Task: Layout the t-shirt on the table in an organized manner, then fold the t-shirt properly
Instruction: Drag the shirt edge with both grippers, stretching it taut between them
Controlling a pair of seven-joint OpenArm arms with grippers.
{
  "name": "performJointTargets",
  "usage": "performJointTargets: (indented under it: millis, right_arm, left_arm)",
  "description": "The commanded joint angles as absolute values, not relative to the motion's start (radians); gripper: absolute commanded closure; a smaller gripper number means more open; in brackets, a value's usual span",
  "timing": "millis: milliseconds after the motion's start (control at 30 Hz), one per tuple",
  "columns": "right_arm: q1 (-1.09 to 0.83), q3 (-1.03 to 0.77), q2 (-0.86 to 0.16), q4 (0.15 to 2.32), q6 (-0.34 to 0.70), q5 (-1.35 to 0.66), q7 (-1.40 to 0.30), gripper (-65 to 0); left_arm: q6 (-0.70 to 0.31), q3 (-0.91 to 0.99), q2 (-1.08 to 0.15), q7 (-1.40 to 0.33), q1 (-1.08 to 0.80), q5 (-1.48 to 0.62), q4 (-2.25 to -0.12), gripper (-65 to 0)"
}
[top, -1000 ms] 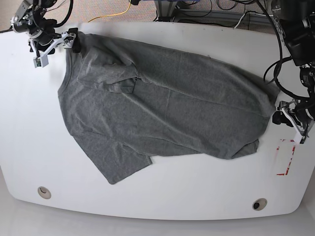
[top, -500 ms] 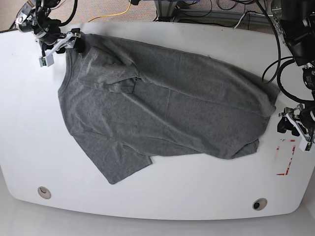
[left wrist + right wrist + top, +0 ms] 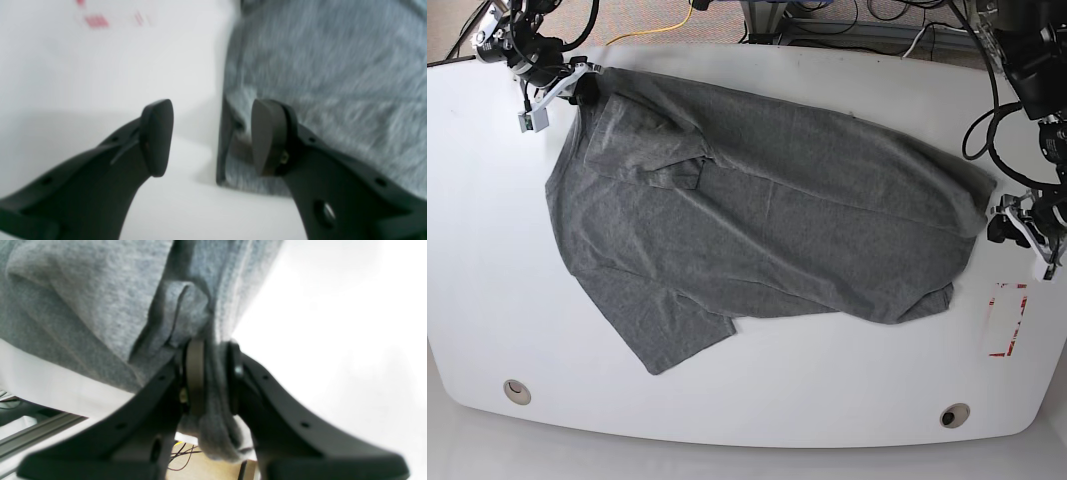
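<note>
t-shirt (image 3: 100,293) edge inside right hand (image 3: 211,373)

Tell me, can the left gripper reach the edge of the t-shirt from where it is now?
Probably yes: the left gripper is open just beside the t-shirt hem, with bare table and nothing between them.

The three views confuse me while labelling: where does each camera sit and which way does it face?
Base: overhead, looking down on the table, the shirt and both arms.
Left wrist: on the left arm, looking past its open pincer at the shirt's edge.
Right wrist: on the right arm, looking along its pincer, shut on the shirt.
All three show the shirt and table.
</note>
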State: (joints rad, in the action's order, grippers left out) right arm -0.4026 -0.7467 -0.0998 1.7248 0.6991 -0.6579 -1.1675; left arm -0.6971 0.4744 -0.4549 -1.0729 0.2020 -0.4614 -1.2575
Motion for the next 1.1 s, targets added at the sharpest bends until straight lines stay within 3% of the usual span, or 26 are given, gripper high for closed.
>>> performJointTargets:
  millis: [0,633,1067]
  right_arm:
    - [-0.406,-0.734,-0.114,1.733,0.698,-0.657,-1.178,-9.4]
    - [-0.406,-0.723,-0.113,1.735,0.698,-0.659,-1.178,-9.4]
    - [-0.406,-0.730,-0.114,1.784,0.698,-0.659,-1.178,-8.9]
  left_arm:
    - [-0.698,0.478,-0.478,-1.056,0.209,-0.473,-1.239,-35.0]
    - [-0.698,0.326,-0.478,-0.967,0.162,-0.435,-1.153,-35.0]
    - [-0.698,0.325,-0.475,-0.963,0.153,-0.348,-1.095,-34.3]
